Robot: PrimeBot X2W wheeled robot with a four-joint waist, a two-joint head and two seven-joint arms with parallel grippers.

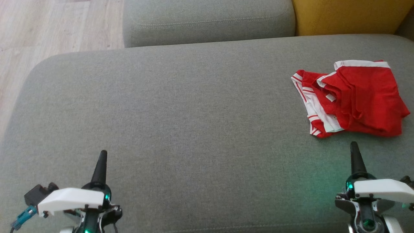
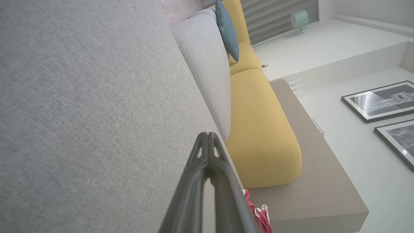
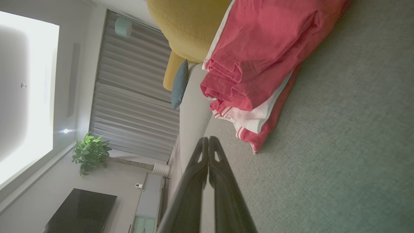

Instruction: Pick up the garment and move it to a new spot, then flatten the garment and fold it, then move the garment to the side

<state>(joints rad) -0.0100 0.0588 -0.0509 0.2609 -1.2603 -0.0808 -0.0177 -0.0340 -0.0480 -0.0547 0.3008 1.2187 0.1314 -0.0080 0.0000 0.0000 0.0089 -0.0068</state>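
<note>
The garment [image 1: 352, 97] is a pair of red shorts with white bands, lying rumpled and partly folded at the right of the grey sofa seat [image 1: 181, 123]. My right gripper [image 1: 354, 145] is shut and empty, just in front of the garment's near edge and apart from it. In the right wrist view the garment [image 3: 265, 58] lies ahead and to the right of my shut right gripper [image 3: 207, 139]. My left gripper [image 1: 103, 153] is shut and empty at the lower left, far from the garment. In the left wrist view a bit of the garment [image 2: 258, 216] peeks past my left gripper [image 2: 207, 135].
A grey back cushion [image 1: 207, 21] and a yellow cushion [image 1: 349, 16] stand behind the seat. Wooden floor [image 1: 48, 29] shows at the upper left, past the seat's rounded edge. The seat's wide middle and left are bare grey fabric.
</note>
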